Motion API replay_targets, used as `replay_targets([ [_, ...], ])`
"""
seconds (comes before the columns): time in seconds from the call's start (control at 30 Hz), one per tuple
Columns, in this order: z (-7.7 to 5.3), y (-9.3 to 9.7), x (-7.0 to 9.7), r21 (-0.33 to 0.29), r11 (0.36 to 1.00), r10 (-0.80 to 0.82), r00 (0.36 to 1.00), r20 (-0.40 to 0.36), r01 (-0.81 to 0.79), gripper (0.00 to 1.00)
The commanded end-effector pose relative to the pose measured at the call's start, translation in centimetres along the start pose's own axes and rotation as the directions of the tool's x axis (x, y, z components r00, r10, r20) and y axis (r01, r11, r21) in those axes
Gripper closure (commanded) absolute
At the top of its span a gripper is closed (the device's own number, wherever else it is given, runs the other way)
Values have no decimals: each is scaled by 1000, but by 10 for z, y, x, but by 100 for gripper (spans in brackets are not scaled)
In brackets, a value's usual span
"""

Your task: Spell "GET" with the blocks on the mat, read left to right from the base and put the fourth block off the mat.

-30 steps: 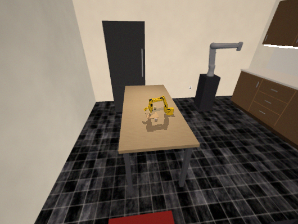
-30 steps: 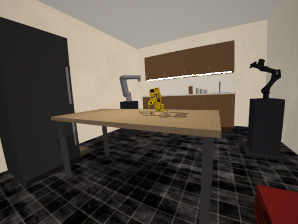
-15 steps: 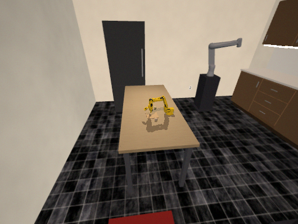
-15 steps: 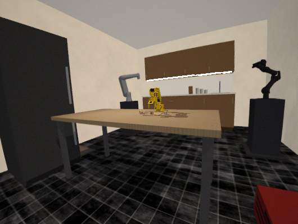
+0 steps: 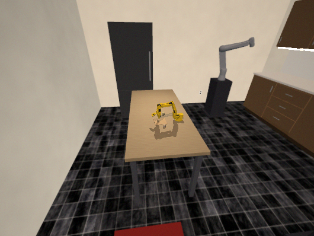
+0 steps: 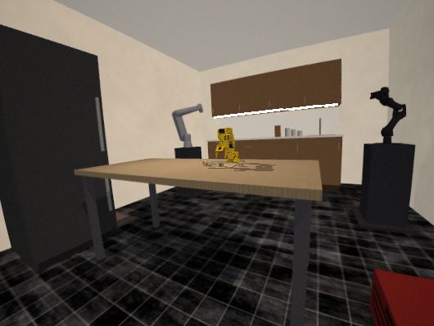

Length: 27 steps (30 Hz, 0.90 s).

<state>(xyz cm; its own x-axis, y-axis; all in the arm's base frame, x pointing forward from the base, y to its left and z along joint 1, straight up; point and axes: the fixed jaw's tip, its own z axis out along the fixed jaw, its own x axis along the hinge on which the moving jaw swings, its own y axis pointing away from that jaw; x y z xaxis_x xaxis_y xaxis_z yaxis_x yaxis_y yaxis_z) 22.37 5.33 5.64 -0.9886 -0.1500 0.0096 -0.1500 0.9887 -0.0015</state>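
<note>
My small yellow arm (image 5: 169,109) stands on the wooden table (image 5: 166,124) and reaches left, with its gripper (image 5: 154,115) pointing down just above the left part of the pale mat (image 5: 160,121). The fingers stand a little apart, and I see nothing between them at this size. One small light block (image 5: 164,126) lies at the mat's near edge. In the exterior view the arm (image 6: 228,147) bends down over the mat, and tiny blocks (image 6: 219,165) lie in front of it, with another block (image 6: 205,164) to the left. The letters are too small to read.
A dark fridge (image 5: 132,68) stands behind the table's far end. A grey arm on a black pedestal (image 5: 219,95) is at the back right, and a black arm on a pedestal (image 6: 386,184) shows in the exterior view. Brown cabinets (image 5: 284,109) line the right wall.
</note>
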Motion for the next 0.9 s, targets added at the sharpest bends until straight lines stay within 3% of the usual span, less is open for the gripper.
replay_targets([
  [0.0, -12, 0, -7, -5, 1000, 0, 997, 75, 0, 68],
  [0.87, 19, 0, -10, -5, 1000, 0, 997, 75, 0, 68],
])
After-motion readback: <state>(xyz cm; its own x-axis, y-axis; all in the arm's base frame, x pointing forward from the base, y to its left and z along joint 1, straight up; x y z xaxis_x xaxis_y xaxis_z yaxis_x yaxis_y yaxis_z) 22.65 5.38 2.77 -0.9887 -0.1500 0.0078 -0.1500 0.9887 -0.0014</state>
